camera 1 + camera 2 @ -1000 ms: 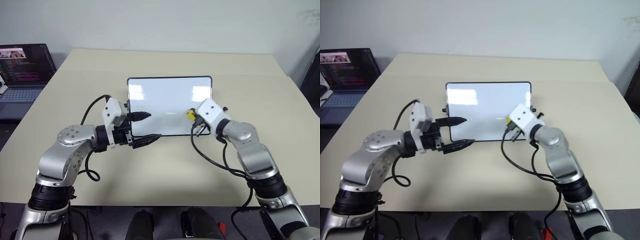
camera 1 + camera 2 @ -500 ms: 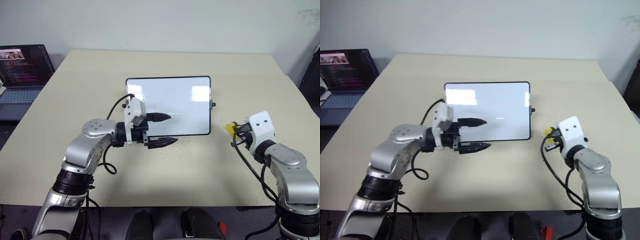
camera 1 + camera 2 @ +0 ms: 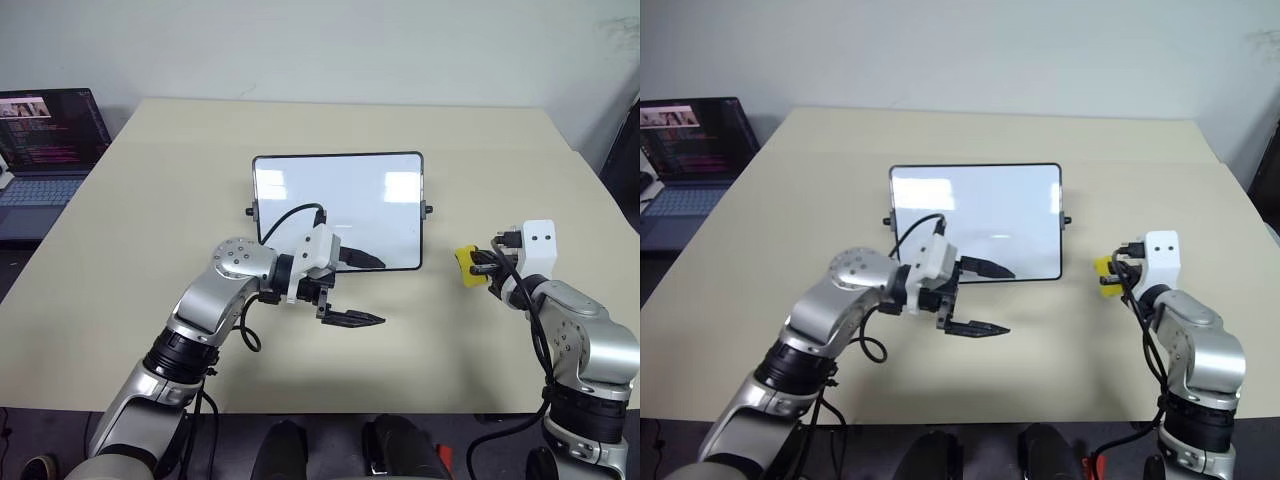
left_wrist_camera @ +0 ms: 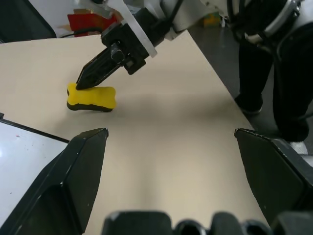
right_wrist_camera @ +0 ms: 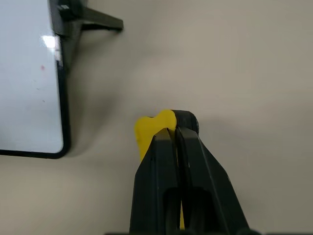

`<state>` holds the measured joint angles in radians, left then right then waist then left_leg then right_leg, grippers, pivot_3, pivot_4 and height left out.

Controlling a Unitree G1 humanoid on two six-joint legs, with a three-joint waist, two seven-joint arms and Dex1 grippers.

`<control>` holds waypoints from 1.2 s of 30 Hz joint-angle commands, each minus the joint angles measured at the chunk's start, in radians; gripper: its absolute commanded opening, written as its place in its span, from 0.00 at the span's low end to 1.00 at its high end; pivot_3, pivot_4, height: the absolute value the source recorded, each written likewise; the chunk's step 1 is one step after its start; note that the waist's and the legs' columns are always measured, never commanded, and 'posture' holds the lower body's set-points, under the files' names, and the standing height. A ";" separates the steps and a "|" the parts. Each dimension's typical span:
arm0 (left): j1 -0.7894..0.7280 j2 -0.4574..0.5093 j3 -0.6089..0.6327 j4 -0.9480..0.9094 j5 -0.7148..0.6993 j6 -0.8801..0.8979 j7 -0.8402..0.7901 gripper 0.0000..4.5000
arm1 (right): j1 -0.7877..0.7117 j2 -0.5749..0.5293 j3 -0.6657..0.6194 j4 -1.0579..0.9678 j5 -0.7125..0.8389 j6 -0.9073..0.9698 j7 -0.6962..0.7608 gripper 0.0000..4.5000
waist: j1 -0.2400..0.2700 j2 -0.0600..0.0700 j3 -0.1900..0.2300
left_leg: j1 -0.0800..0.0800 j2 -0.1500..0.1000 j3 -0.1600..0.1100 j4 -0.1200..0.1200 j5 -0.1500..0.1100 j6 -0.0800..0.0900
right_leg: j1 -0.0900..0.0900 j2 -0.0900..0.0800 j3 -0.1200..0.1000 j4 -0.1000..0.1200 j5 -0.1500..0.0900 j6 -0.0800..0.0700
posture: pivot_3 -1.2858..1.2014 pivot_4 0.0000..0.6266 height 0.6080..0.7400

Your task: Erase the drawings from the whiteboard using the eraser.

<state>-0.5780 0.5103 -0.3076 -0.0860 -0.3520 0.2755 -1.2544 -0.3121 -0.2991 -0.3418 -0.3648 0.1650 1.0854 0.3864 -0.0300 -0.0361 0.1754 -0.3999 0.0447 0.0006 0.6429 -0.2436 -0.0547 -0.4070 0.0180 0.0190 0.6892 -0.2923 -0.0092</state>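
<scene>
Right fingers (image 5: 177, 142) closed on eraser (image 4: 91, 97), left fingers (image 3: 355, 262) apart

An open dark laptop (image 3: 45, 150) with a lit screen sits at the far left, beside the beige rectangular table (image 3: 150, 200).

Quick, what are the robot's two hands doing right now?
Left gripper: open, holding nothing, fingers spread near the whiteboard.
Right gripper: shut, holding the eraser.
</scene>
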 commanded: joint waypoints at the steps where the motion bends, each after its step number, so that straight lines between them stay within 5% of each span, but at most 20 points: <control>1: 0.006 -0.009 0.012 -0.025 -0.008 -0.015 -0.002 1.00 | -0.019 -0.018 -0.022 0.014 0.030 -0.015 -0.019 0.00 | -0.001 0.000 0.000 | 0.000 0.000 0.000 0.000 0.000 0.000 | 0.000 0.000 0.000 0.000 0.000 0.000 | 0.52 0.24 1.00; 3: 0.010 -0.009 0.015 -0.027 -0.008 -0.016 -0.001 1.00 | -0.026 -0.016 -0.030 0.038 0.040 -0.023 -0.034 0.00 | -0.002 0.000 0.000 | 0.000 0.000 0.000 0.000 0.000 0.000 | 0.000 0.000 0.000 0.000 0.000 0.000 | 0.52 0.24 1.00; 6: 0.017 -0.004 0.020 -0.029 -0.005 -0.017 0.002 1.00 | -0.032 -0.027 -0.037 0.063 0.048 -0.036 -0.047 0.13 | -0.001 0.000 0.000 | 0.000 0.000 0.000 0.000 0.000 0.000 | 0.000 0.000 0.000 0.001 0.000 0.001 | 0.52 0.24 1.00; 18: 0.093 0.024 0.110 -0.066 -0.030 0.016 0.093 1.00 | 0.007 -0.047 -0.076 -0.112 0.186 -0.108 -0.016 0.99 | -0.002 0.001 0.000 | 0.000 0.001 0.000 0.000 0.000 0.000 | 0.000 0.000 0.000 0.001 0.000 0.001 | 0.52 0.24 1.00; 23: 0.229 0.001 0.314 -0.200 -0.152 0.172 0.311 1.00 | 0.134 -0.063 0.000 -0.288 0.182 -0.158 -0.023 0.99 | -0.002 0.001 0.000 | 0.000 0.002 -0.001 0.000 0.000 0.001 | 0.000 0.000 -0.001 0.000 -0.002 0.003 | 0.52 0.24 1.00; 26: 0.333 -0.008 0.424 -0.304 -0.191 0.240 0.448 1.00 | 0.214 -0.045 0.070 -0.314 0.078 -0.344 -0.079 0.99 | -0.003 0.001 0.000 | 0.000 0.003 -0.001 0.000 0.000 0.001 | 0.000 -0.001 0.000 0.001 -0.002 0.004 | 0.52 0.24 1.00; 31: 0.504 -0.062 0.558 -0.474 -0.180 0.271 0.679 1.00 | 0.361 0.073 0.152 -0.267 -0.061 -0.706 -0.195 0.99 | -0.001 0.000 0.000 | 0.002 0.004 -0.001 0.001 0.000 0.000 | 0.001 -0.003 0.000 0.001 -0.002 0.005 | 0.52 0.24 1.00; 36: 0.562 -0.135 0.576 -0.511 -0.100 0.196 0.837 1.00 | 0.492 0.190 0.185 -0.201 -0.020 -0.897 -0.192 0.99 | 0.006 0.000 -0.002 | 0.003 0.003 -0.001 0.002 0.000 0.000 | 0.002 -0.005 0.000 0.002 -0.002 0.005 | 0.52 0.24 1.00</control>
<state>-0.0115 0.3895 0.2506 -0.5648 -0.4813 0.5210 -0.4646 0.1507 -0.1360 -0.1630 -0.5660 0.1243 0.2629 0.1977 -0.0245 -0.0362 0.1739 -0.3969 0.0476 -0.0007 0.6447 -0.2437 -0.0546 -0.4041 0.0130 0.0191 0.6916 -0.2945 -0.0043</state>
